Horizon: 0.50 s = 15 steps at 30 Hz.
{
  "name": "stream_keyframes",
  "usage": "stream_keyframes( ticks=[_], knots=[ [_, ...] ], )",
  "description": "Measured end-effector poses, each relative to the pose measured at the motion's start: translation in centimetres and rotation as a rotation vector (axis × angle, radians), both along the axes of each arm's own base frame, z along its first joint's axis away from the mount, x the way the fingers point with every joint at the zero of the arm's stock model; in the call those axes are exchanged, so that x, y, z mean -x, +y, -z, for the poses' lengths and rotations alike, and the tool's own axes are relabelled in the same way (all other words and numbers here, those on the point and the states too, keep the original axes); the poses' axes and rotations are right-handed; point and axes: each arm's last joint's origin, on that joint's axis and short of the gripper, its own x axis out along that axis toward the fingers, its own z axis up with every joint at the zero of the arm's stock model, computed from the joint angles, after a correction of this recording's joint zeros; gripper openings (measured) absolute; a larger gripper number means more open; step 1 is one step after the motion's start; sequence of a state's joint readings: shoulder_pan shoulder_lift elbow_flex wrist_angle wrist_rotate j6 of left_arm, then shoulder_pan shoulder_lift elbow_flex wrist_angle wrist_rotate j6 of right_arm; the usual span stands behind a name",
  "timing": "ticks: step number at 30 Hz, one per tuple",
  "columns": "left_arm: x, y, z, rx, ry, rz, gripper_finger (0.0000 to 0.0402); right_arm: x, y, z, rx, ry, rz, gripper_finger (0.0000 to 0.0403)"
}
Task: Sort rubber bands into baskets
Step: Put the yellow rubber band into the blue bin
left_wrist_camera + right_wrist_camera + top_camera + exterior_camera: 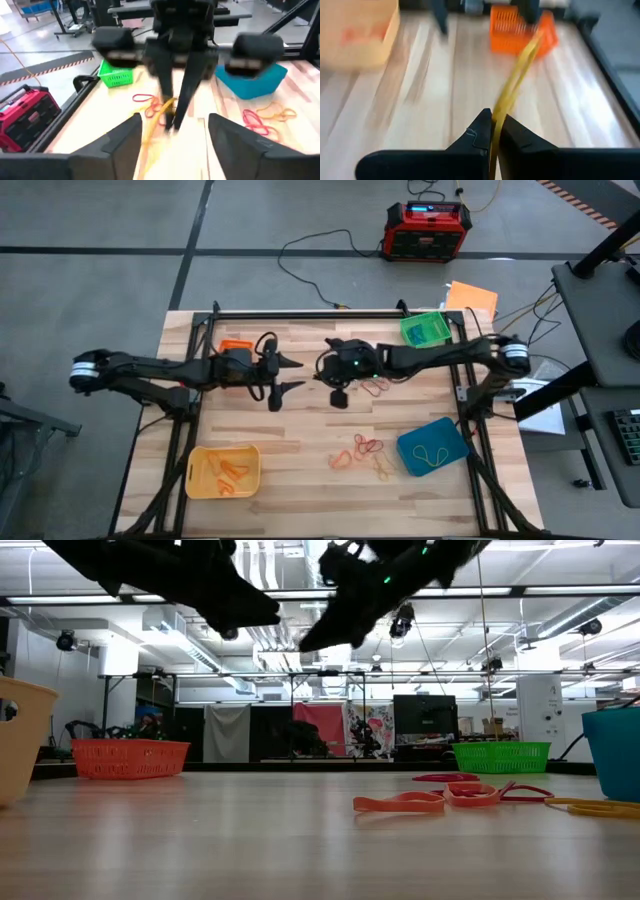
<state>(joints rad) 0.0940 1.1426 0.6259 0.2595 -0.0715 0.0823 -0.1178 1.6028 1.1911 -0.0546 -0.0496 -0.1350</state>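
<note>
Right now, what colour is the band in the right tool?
Yellow band, clearest in the right wrist view.

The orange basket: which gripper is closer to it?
Left. The left gripper hangs open just beside the orange basket; the right gripper, shut on a yellow band, is farther off near the table's middle.

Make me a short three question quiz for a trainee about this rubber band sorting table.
1. True or false: the right end effector is shut on a thin yellow rubber band.
2. Which is open: A, left end effector; B, right end effector?
3. Fill in: the small blue rectangular plastic basket holds a ___ band.

Key: 1 true; 2 A; 3 yellow.
</note>
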Motion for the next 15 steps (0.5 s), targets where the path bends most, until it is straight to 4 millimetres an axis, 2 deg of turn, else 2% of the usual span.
stream_keyframes(
  ticks=[4,8,12,15],
  knots=[
    [0.7,0.0,-0.6,-0.036,-0.002,-0.001,0.0233,2.7,0.8,-3.3,-0.049,0.206,0.002,0.0009],
    [1.3,0.1,-1.0,-0.086,0.006,-0.075,0.0235,5.7,1.8,-6.3,-0.218,0.422,0.001,0.0009],
    [1.7,0.3,-1.2,-0.123,0.020,-0.136,0.0231,8.3,3.3,-8.1,-0.380,0.573,0.023,0.0009],
    [1.8,0.3,-1.3,-0.140,0.025,-0.150,0.0228,9.9,4.5,-8.4,-0.542,0.699,0.050,0.0009]
  ],
)
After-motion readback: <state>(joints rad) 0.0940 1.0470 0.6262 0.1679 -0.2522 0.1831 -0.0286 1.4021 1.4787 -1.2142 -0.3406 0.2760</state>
